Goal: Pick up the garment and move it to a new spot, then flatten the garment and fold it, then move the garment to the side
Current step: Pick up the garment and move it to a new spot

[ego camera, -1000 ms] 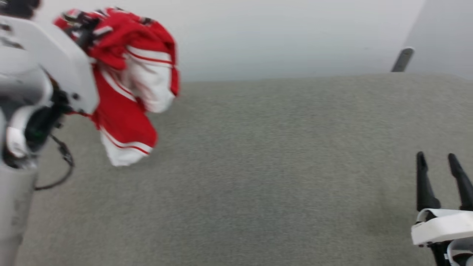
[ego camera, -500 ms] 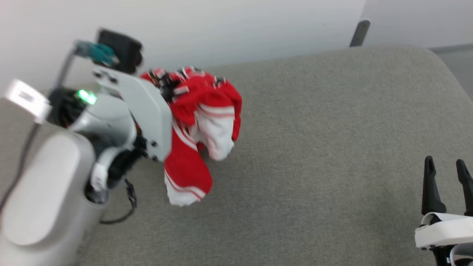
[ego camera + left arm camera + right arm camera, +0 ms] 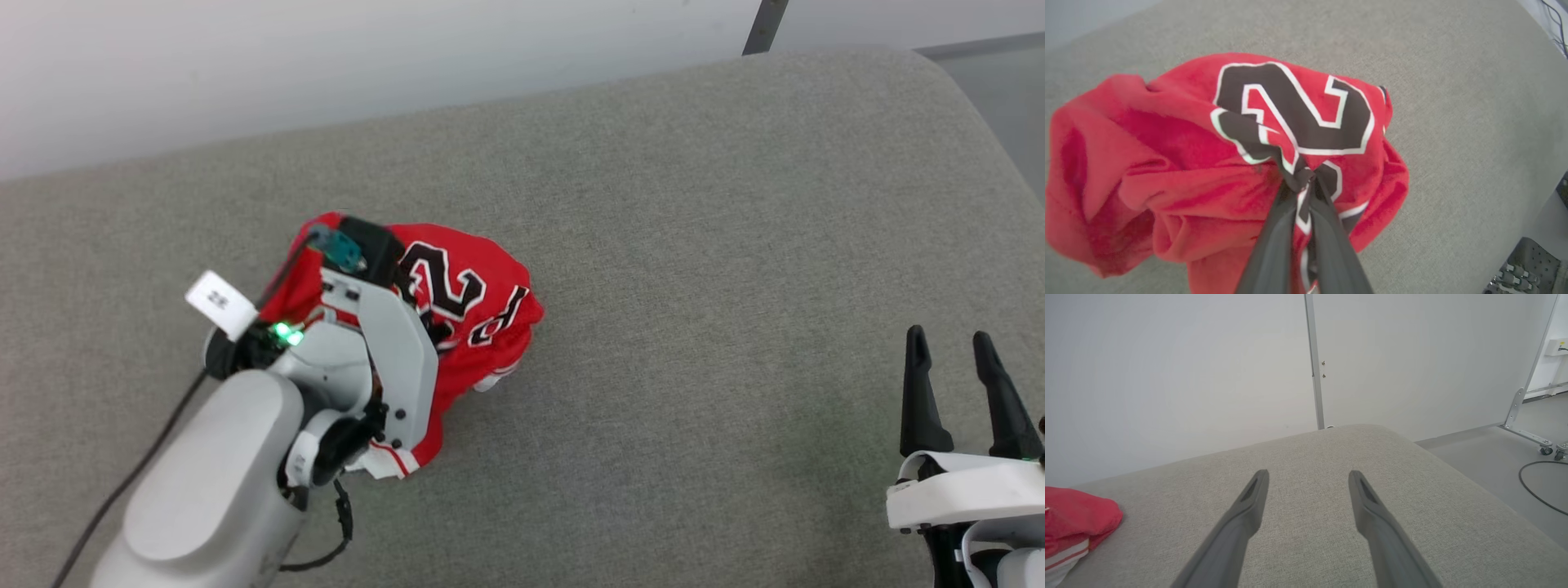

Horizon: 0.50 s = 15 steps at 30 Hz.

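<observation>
Lowered, the garment (image 3: 506, 286) lies bunched on the cushion (image 3: 694, 245) — left end effector (image 3: 1306, 176) pinching it, forearm (image 3: 212, 474) angled down.

The left gripper (image 3: 1306, 179) has its two dark fingers pressed together on a pinched fold of the garment (image 3: 1180, 163), right at the lower edge of a big black number (image 3: 1298, 110) outlined in white that spreads out just beyond the fingertips. The red cloth bunches in loose folds to the left of the fingers and beneath them. It rests on grey woven upholstery (image 3: 1453, 122) that stretches ahead and to the right, and a dark perforated piece (image 3: 1531, 261) sits well off to the fingers' lower right.
</observation>
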Motion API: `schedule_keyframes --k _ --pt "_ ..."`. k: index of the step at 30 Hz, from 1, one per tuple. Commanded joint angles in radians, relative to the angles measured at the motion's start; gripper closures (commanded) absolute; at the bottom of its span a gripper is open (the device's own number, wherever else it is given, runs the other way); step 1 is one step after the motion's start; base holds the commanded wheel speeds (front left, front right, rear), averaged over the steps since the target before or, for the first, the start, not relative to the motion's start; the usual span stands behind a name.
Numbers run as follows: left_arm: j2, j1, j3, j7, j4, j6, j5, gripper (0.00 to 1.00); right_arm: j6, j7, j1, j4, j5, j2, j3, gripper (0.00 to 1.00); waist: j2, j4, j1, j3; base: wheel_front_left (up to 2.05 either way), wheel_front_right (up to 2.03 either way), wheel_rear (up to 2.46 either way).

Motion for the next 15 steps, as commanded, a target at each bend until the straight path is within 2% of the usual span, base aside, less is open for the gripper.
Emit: schedule_keyframes --k 1,7,8,10,11,12,14,15 --pt "-0.01 0.014 -0.008 -0.012 0.036 -0.015 -0.007 1.0 0.0 -0.009 -0.011 0.008 0.003 0.002 0.005 0.0 -0.0001 -0.002 0.0 0.006 0.0 0.0 0.0" --pt "-0.037 0.0 -0.024 -0.042 0.157 -0.065 -0.027 1.0 0.0 -0.019 -0.021 0.025 0.011 0.004 0.018 0.0 -0.0001 0.002 0.0 0.01 0.0 0.0 0.0" --pt "-0.041 -0.008 -0.023 -0.049 0.174 -0.07 -0.031 0.81 0.0 -0.021 -0.022 0.027 0.011 0.004 0.02 0.0 -0.0001 0.004 0.0 0.01 0.0 0.0 0.0" --pt "-0.053 -0.018 -0.017 -0.057 0.197 -0.082 -0.045 0.58 0.0 -0.022 -0.023 0.031 0.011 0.004 0.02 0.0 -0.0001 0.01 0.0 0.005 0.0 0.0 0.0" --pt "-0.055 -0.026 -0.016 -0.057 0.204 -0.088 -0.051 0.41 0.0 -0.022 -0.022 0.032 0.011 0.004 0.019 0.0 -0.0001 0.014 0.0 0.001 0.0 0.0 0.0" --pt "-0.055 -0.032 -0.016 -0.058 0.21 -0.095 -0.054 0.18 0.0 -0.022 -0.019 0.034 0.01 0.004 0.02 0.0 -0.0001 0.019 0.0 -0.004 0.0 0.0 0.0" --pt "-0.054 -0.038 -0.017 -0.053 0.214 -0.104 -0.06 0.0 0.0 -0.02 -0.013 0.037 0.006 0.004 0.023 0.0 -0.0001 0.028 0.0 -0.015 0.0 0.0 0.0" --pt "-0.057 -0.04 -0.015 -0.053 0.212 -0.11 -0.066 0.0 0.0 -0.018 -0.009 0.038 0.005 0.004 0.023 0.0 -0.0001 0.034 0.0 -0.023 0.0 0.0 0.0"
